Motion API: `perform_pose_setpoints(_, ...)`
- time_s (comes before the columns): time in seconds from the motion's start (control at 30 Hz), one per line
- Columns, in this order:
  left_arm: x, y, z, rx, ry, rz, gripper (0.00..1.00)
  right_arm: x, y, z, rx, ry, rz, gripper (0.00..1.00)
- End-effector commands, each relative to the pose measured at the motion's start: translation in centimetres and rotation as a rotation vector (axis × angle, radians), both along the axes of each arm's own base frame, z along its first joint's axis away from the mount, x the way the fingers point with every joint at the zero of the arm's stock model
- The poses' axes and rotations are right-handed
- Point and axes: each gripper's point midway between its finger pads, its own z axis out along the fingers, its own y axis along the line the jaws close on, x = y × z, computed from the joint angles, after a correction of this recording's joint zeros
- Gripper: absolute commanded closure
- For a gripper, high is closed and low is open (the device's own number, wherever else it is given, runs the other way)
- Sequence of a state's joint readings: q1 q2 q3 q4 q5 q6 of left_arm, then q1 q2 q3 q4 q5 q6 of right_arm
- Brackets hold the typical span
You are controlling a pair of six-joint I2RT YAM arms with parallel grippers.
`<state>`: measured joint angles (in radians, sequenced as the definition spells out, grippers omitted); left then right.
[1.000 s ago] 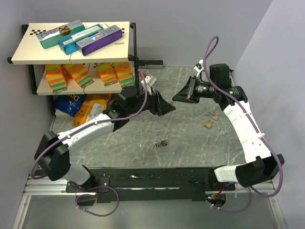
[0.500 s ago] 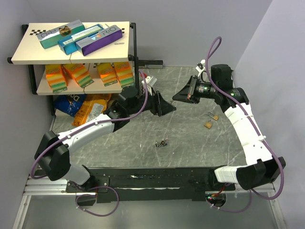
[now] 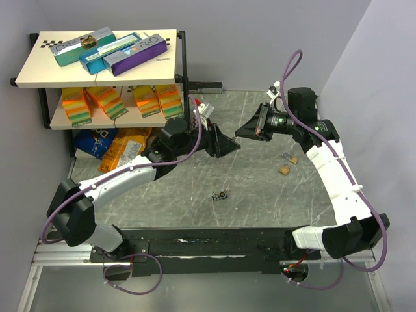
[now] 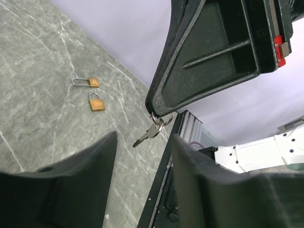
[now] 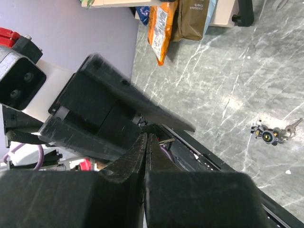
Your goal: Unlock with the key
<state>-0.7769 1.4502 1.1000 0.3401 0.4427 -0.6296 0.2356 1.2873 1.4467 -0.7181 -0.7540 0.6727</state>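
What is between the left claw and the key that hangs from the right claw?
Nothing. In the left wrist view the key hangs free from the right claw, just beyond the open left claw.

The key (image 4: 151,133) hangs from my right tool (image 3: 238,134), opposite my left tool (image 3: 231,144); two padlocks (image 4: 97,104) lie further right on the worktop (image 3: 260,188).

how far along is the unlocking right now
Done: the key is lifted, dangling by its ring from the shut right gripper. In hand: the open left gripper faces it. Left: both padlocks lie on the table, untouched.
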Motion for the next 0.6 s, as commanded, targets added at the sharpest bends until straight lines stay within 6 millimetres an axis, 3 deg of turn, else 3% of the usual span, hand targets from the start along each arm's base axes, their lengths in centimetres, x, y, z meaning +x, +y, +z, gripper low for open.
perform_pose_setpoints(0.0,-0.2,0.0,2.9,-0.058,-0.095,-0.002,0.58,0.1,0.2,0.2,0.031,0.015,0.003,1.0)
perform_pose_setpoints(0.07,-0.3,0.0,2.7,-0.053,-0.092,-0.005,0.68,0.2,0.3,0.0,0.035,0.026,0.006,1.0)
perform_pose_setpoints(0.23,-0.3,0.2,2.2,-0.035,-0.084,0.001,0.79,0.7,0.4,-0.3,0.041,0.033,-0.001,1.0)
perform_pose_setpoints(0.4,-0.5,0.4,1.8,-0.023,-0.08,0.001,0.99,1.1,0.4,-0.8,0.033,0.043,-0.006,1.0)
perform_pose_setpoints(0.57,-0.8,0.7,1.0,0.002,-0.074,-0.006,0.99,1.6,0.3,-1.5,0.027,0.037,-0.01,1.0)
